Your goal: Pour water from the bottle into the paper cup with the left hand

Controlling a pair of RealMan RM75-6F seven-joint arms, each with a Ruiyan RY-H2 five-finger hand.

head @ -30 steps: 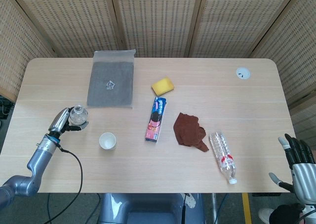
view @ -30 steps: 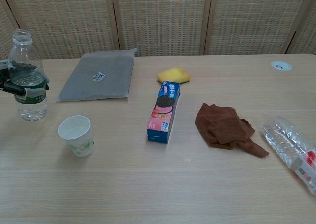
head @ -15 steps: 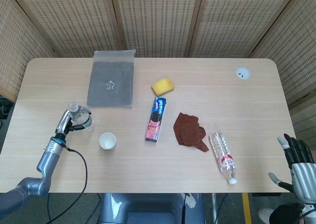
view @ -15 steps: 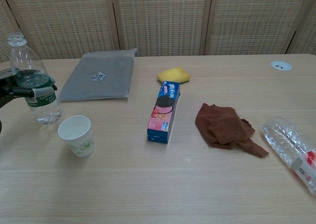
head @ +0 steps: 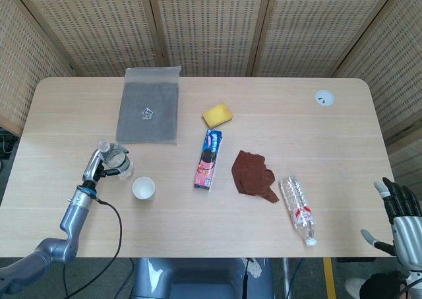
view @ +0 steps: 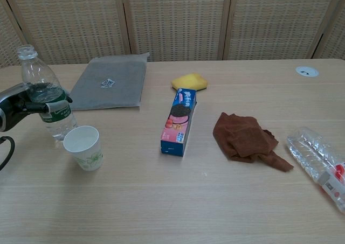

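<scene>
since the earlier frames we have carried the bottle [view: 47,96] rightward, and it now stands just beside the paper cup [view: 83,147] instead of well apart from it. our left robot hand [view: 21,106] wraps the bottle at mid-body, at the green label, fingers closed around it; the bottle is near upright with its open neck tilted slightly away from the cup. water fills roughly the lower half. the cup stands upright on the surface [view: 178,201], near the front-left. our right robot hand [head: 399,210] hangs off the right edge, fingers spread, holding nothing.

risk assessment: we judge the pour not yet begun. the neck sits behind and to the side of the cup rim, so tilting from this position may spill water onto the surface. the light cup may tip if the bottle base brushes it.
</scene>
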